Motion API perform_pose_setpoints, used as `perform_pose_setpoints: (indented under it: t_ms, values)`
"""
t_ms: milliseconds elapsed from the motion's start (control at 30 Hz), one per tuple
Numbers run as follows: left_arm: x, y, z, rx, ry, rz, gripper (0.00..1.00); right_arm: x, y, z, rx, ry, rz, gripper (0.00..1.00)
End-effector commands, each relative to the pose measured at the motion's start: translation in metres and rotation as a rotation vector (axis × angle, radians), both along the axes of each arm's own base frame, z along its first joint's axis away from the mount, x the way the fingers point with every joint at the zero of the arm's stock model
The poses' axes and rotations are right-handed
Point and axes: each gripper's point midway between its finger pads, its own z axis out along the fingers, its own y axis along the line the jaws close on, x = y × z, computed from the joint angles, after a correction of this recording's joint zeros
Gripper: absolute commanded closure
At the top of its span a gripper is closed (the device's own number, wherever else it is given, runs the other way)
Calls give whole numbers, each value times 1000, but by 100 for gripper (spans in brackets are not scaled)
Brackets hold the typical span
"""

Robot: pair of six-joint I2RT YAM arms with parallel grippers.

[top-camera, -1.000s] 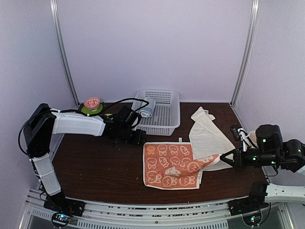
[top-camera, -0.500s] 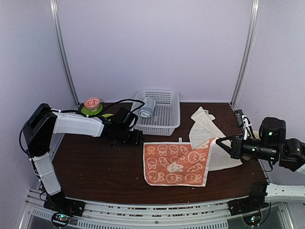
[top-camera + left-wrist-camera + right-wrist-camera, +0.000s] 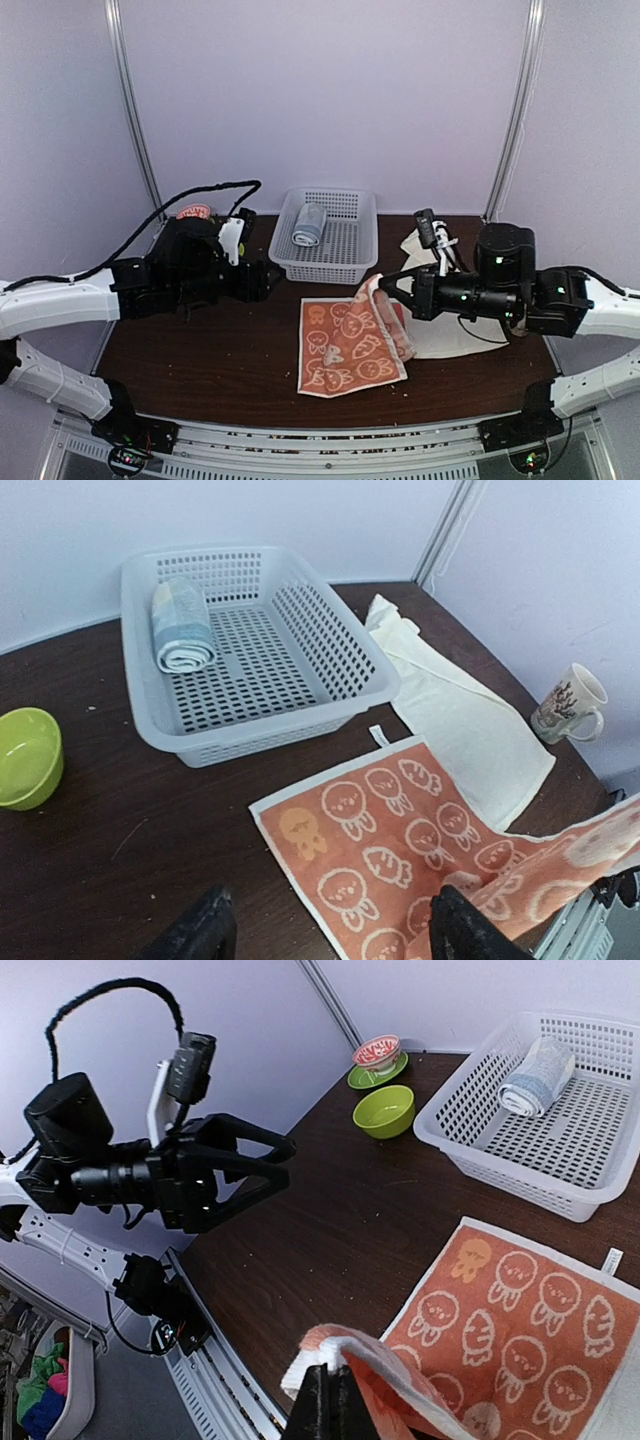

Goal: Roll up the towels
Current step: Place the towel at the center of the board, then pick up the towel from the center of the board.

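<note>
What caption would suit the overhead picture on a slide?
Right jaws hold an edge of the orange towel lifted; left jaws hover open near the basket.

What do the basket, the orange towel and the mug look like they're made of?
The basket: likely moulded plastic, pale grey, matt, with a regular grid of holes. The orange towel: soft cloth, matt; it drapes and folds limply. The mug: probably glazed ceramic, cream, slightly glossy.

White cartoon prints on orange towel (image 3: 340,350), cream towel (image 3: 465,725) plain.
</note>
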Motion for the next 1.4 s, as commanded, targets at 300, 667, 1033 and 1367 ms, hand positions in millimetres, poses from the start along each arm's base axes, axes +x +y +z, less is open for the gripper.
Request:
perform_pose_setpoints:
  t_ms: [300, 667, 1033, 1367]
  values:
    - [-36, 132, 23, -4, -91, 318, 30, -23, 210, -48, -83, 194, 366, 99]
    - [-47, 140, -1, 33, -25, 315, 28, -9, 149, -30, -130, 118, 268, 30]
    - [-72, 134, -127, 12, 533, 538, 37, 40, 13, -104, -272, 152, -93, 37]
    - [-75, 101, -179, 70, 715, 499, 43, 40, 1, -106, -258, 148, -103, 37]
